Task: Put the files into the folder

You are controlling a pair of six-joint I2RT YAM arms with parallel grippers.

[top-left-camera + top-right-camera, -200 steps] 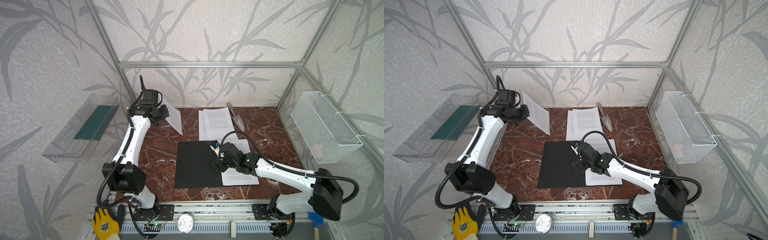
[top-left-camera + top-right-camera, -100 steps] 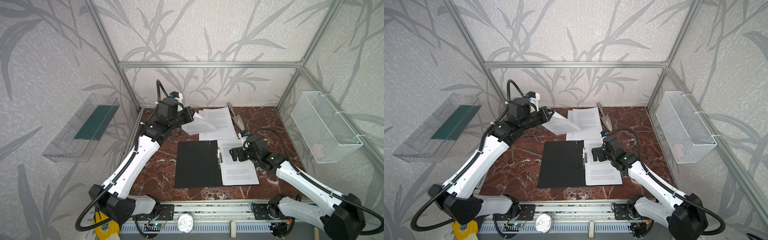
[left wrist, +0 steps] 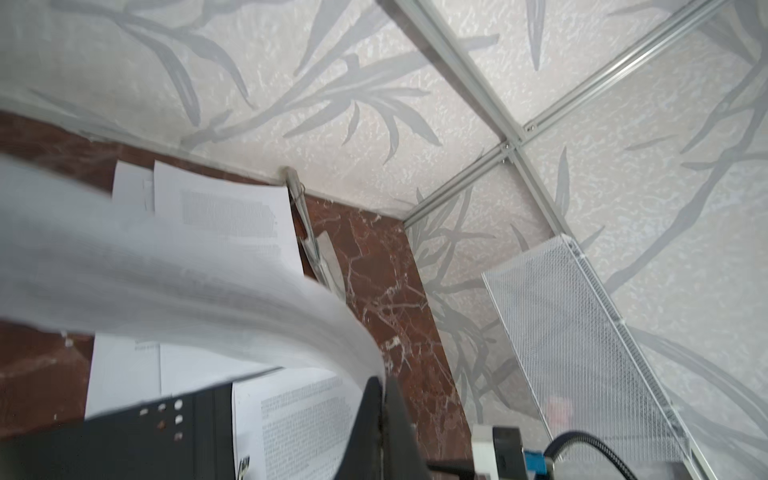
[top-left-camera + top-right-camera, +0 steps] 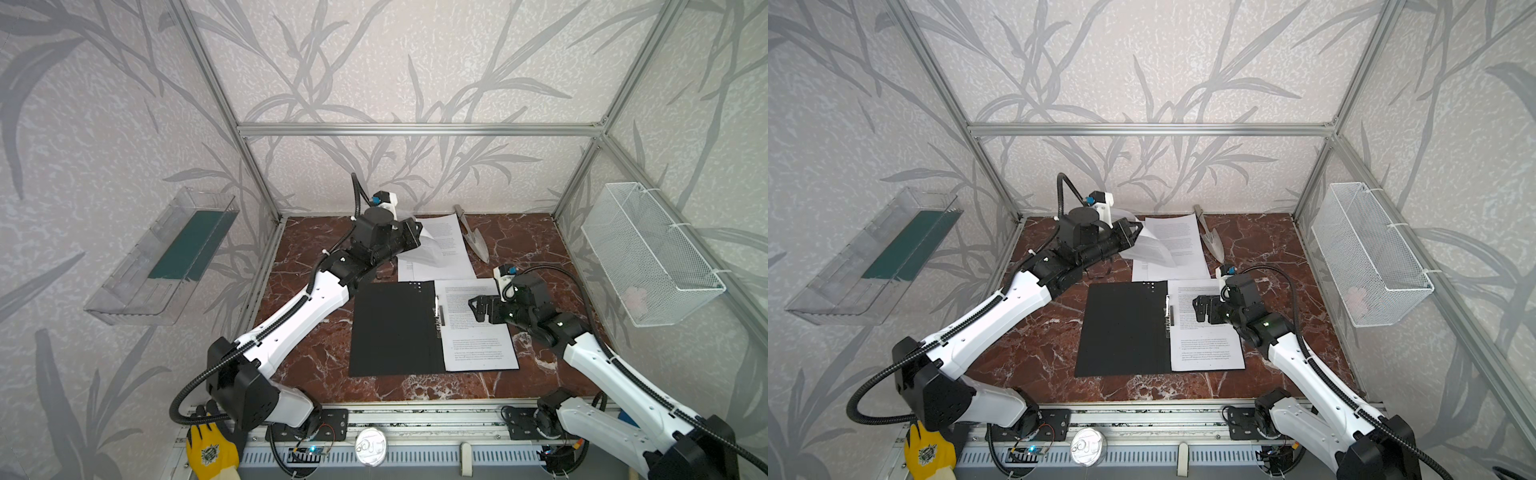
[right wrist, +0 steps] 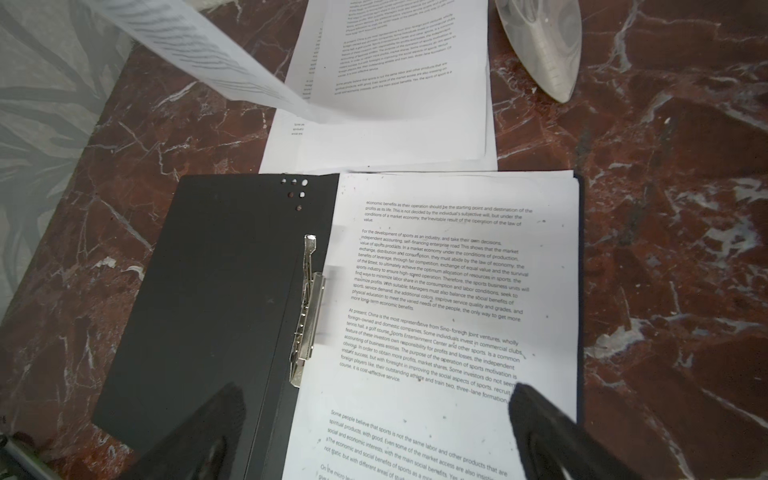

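Bare marble tabletop (image 4: 316, 365) flanks the open folder (image 4: 395, 328); left gripper (image 4: 417, 233) pinches a curling sheet (image 4: 432, 253) aloft, right gripper (image 4: 478, 308) hovers spread wide over the filed page (image 4: 478, 347).

Both top views: mounted high at the front of the cell, aimed down and toward the back wall (image 4: 415, 174). They sit far enough off to take in the whole table (image 4: 523, 241), edge to edge. The pair is near-identical, shifted slightly sideways.

Left wrist view: close, low over the table's far part, tilted upward toward the wire basket (image 3: 582, 332). A curled sheet (image 3: 187, 282) crowds the near field.

Right wrist view: close above the folder (image 5: 216, 299), facing steeply down and toward the back.

Shared by both wrist views: stack of sheets (image 5: 399, 104), trowel (image 5: 540, 45), the folder's far edge. Both top views contain all of it.
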